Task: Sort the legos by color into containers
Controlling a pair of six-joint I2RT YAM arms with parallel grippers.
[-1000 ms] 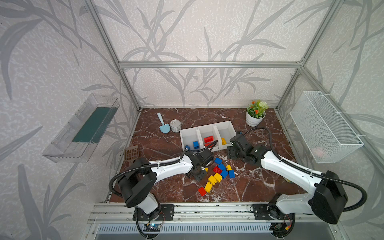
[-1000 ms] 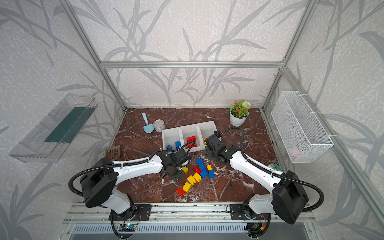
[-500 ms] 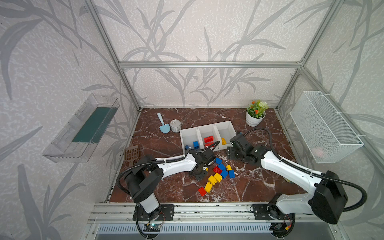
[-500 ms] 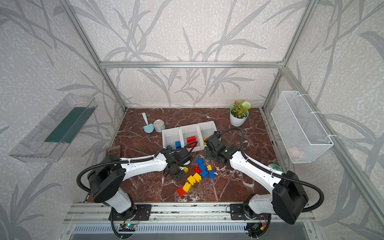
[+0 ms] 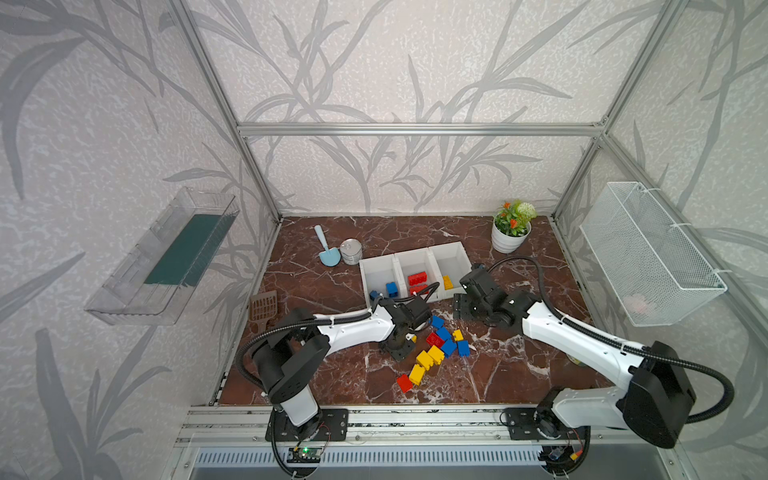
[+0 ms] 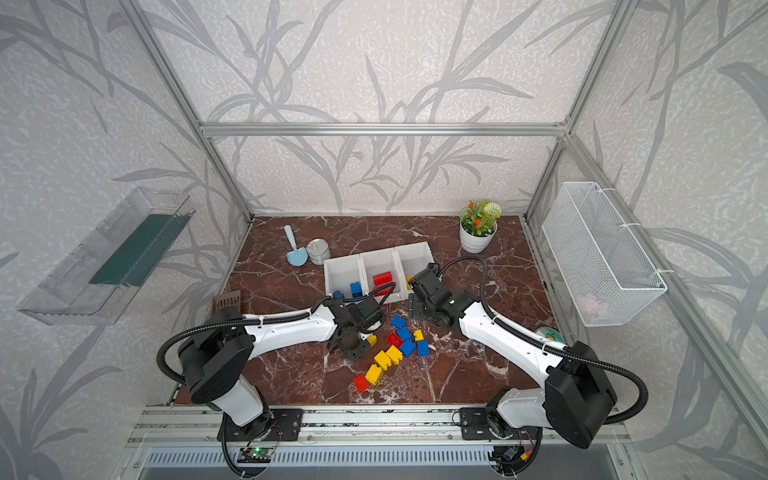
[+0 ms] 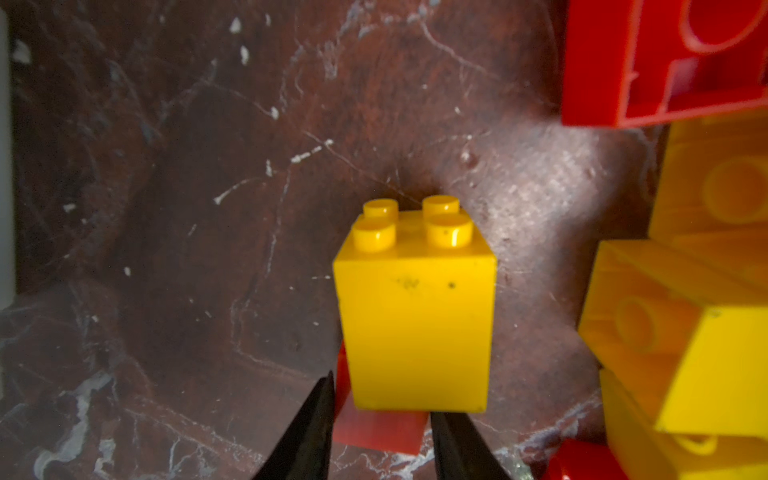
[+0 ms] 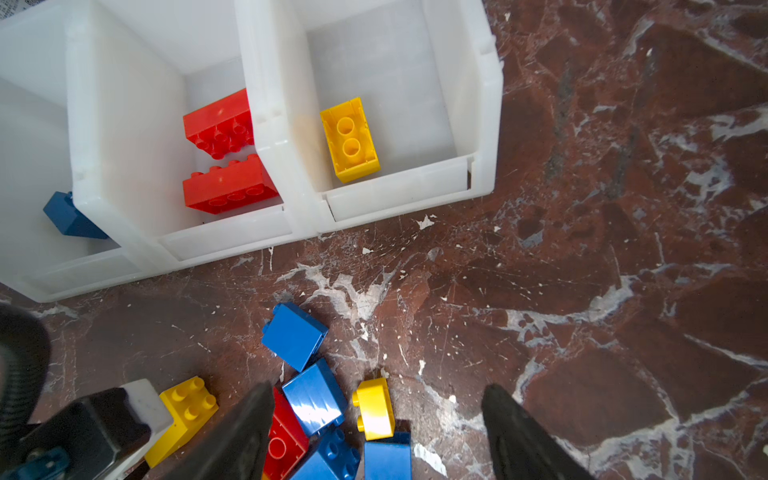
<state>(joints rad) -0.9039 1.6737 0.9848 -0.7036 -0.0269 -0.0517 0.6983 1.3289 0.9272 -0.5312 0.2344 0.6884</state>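
Left arm (image 5: 353, 328) has pulled its elbow in toward the middle of the desk (image 5: 324, 299), and the left tool (image 7: 382, 399) has drawn its black tips much closer together. They stand at the near end of a yellow lego (image 7: 415, 324) whose studs point away from them, with a red sliver (image 7: 378, 432) showing in the narrow gap. Whether they truly clamp anything I cannot tell from here.

Just beside it lie other yellow legos (image 7: 685, 332) and a red lego (image 7: 665, 62), all part of the loose heap midway along the desk, nearer its front edge. I'd want the grip square on the red one between the tips before lifting, then a straight rise so the neighbours aren't dragged.

The containers (image 5: 415, 251) sit behind the heap, toward the far edge. The end container (image 8: 478, 104) nearest the desk's right edge already has a yellow piece (image 8: 349, 139). The right tool (image 8: 376, 390) hangs spread wide and empty over the heap, near that container's front, so the carry should skirt it.
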